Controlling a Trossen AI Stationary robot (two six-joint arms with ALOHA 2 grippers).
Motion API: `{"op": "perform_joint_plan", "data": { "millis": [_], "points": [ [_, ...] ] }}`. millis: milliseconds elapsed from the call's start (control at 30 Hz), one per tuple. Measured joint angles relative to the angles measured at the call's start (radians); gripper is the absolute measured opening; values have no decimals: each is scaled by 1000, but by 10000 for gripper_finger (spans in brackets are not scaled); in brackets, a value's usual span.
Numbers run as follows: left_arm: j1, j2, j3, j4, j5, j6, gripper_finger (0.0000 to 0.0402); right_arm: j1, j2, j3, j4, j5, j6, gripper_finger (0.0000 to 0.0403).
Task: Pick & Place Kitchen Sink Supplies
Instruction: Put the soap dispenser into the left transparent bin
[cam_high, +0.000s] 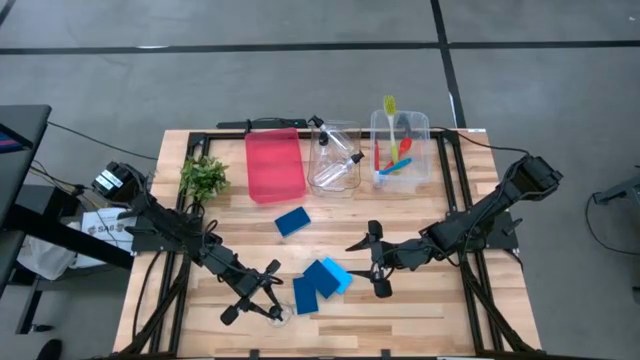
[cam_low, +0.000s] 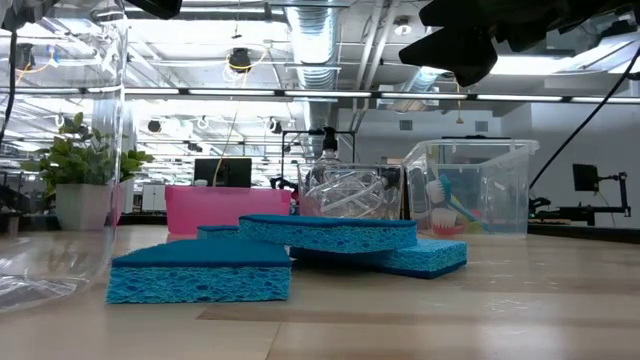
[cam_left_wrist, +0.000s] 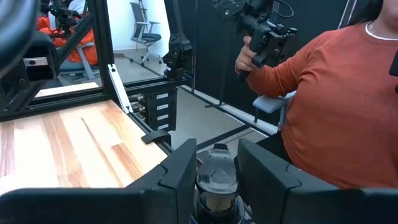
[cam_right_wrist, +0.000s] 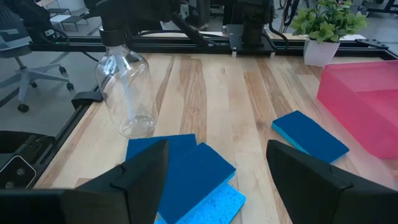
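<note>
Left pincer (cam_high: 262, 297) clamps bottle (cam_right_wrist: 126, 93) neck; right pincer (cam_high: 375, 262) wide above sponges (cam_high: 320, 283).

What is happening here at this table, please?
The left gripper has its jaws around the black cap of a small clear bottle standing upright near the table's front edge. The right gripper hovers with jaws open above the overlapping blue sponges; another blue sponge lies apart, nearer the red tray. The clear bins behind already hold bottles and brushes. A person in an orange sweater sits beside the table.

Clear glossy bottle (cam_right_wrist: 127, 93), porous sponges (cam_low: 200, 270)
</note>
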Motion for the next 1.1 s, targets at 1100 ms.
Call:
{"op": "perform_joint_plan", "data": {
  "millis": [1100],
  "points": [
    [0, 0, -1, -52, -45, -10, 214, 0, 0, 0, 0, 0, 0, 265]
  ]
}}
